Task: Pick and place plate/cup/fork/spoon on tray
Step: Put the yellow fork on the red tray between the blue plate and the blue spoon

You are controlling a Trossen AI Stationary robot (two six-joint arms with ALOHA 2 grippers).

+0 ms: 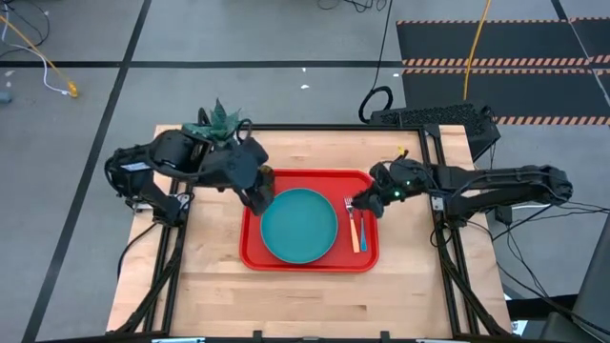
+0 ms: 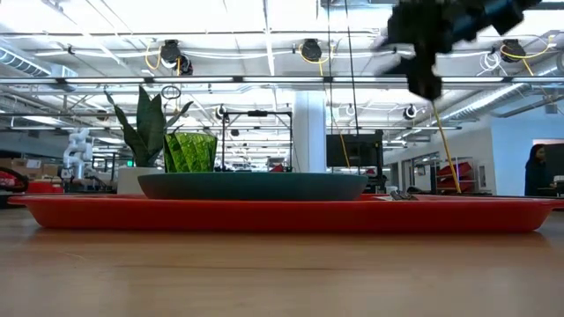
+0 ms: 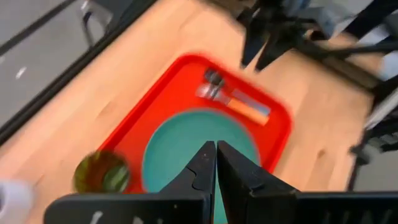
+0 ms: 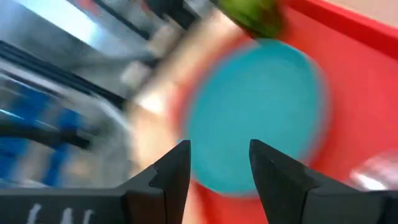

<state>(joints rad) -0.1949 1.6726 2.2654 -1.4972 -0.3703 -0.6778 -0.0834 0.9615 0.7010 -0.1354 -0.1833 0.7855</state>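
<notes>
The red tray [image 1: 367, 259] lies mid-table. On it rest the teal plate [image 1: 298, 226], left of centre, and the orange-handled fork [image 1: 354, 232] and the blue-handled spoon [image 1: 362, 238], these two side by side along its right side. The olive-green cup [image 3: 101, 172] stands in its far left corner. My left gripper [image 3: 216, 146] hangs shut and empty above the plate's far left rim, slanting down. Above the tray's far right corner, over the fork's tines, my right gripper [image 4: 219, 149] is open and empty, aimed across the plate.
A white pot with a green plant [image 1: 221, 122] stands at the table's far left corner, behind the left arm. Bare wood [image 1: 305, 300] lies between the tray and the near edge. A black frame [image 1: 443, 214] edges the table.
</notes>
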